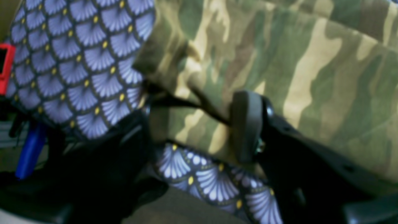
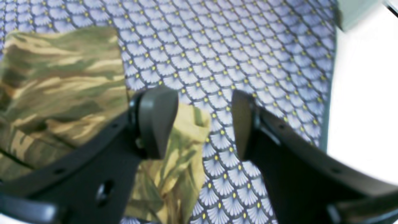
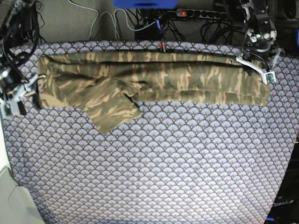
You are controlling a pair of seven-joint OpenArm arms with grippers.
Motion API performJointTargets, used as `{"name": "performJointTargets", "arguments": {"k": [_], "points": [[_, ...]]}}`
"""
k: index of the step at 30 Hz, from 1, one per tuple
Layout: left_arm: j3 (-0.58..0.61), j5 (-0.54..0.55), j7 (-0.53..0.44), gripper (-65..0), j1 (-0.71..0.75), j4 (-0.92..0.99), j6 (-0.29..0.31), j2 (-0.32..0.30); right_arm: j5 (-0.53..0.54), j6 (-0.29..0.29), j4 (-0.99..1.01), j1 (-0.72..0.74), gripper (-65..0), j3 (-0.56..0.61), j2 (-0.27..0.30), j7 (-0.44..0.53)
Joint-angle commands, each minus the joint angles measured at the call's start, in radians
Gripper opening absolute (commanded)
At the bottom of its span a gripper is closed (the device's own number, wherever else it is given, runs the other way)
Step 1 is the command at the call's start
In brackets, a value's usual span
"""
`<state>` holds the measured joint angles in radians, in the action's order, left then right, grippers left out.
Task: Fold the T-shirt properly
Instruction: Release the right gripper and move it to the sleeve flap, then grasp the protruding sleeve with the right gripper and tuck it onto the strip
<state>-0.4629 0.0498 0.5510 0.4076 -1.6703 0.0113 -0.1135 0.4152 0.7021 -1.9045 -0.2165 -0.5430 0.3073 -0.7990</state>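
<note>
The camouflage T-shirt lies folded into a long band across the back of the scallop-patterned tablecloth. One sleeve sticks out toward the front. My left gripper stands open at the band's right end, and the shirt's hem lies loose between its jaws. Over the band's left end, my right gripper is open, with a shirt corner beside its left finger and bare tablecloth in the gap. In the base view the right gripper sits at the shirt's left edge.
A power strip and cables run behind the table's back edge. The left wrist view shows a red object and a blue part beyond the cloth's edge. A white surface borders the tablecloth in the right wrist view.
</note>
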Motion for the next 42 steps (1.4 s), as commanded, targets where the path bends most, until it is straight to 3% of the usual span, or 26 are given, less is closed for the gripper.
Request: {"name": "performJointTargets", "arguments": {"k": [1, 7, 12, 19, 24, 32, 36, 42], "points": [[-0.006, -0.005, -0.018, -32.5, 0.004, -0.029, -0.003, -0.004, 0.003, -0.004, -0.014, 0.038, -30.6, 0.013, 0.014, -0.023], [-0.012, -0.005, 0.068, -32.5, 0.004, -0.103, -0.004, 0.002, 0.003, -0.004, -0.011, 0.182, -30.2, 0.199, 0.014, -0.173], [-0.012, -0.006, 0.076, -32.5, -0.013, -0.097, -0.004, 0.002, 0.003, -0.004, 0.063, 0.253, -30.1, 0.4, 0.017, -0.182], [-0.012, -0.008, 0.076, -32.5, -0.017, -0.086, -0.004, -0.001, 0.003, -0.004, 0.36, 0.409, -30.1, 0.51, 0.017, -0.168], [-0.013, -0.008, 0.077, -32.5, -0.016, -0.104, -0.007, 0.002, 0.003, -0.004, 0.601, 0.526, -30.1, 0.571, 0.017, -0.089], [-0.013, -0.008, 0.077, -32.5, -0.02, -0.104, -0.009, -0.001, 0.003, -0.004, 0.822, 0.621, -30.1, 0.665, 0.023, 0.036], [-0.013, -0.012, 0.08, -32.5, -0.037, -0.104, -0.009, -0.001, 0.003, -0.004, 0.883, 0.644, -30.1, 0.702, 0.022, 0.08], [-0.013, -0.008, 0.179, -32.5, -0.071, -0.116, -0.006, -0.002, 0.003, -0.004, 0.908, 0.639, -30.1, 0.702, 0.013, 0.099]]}}
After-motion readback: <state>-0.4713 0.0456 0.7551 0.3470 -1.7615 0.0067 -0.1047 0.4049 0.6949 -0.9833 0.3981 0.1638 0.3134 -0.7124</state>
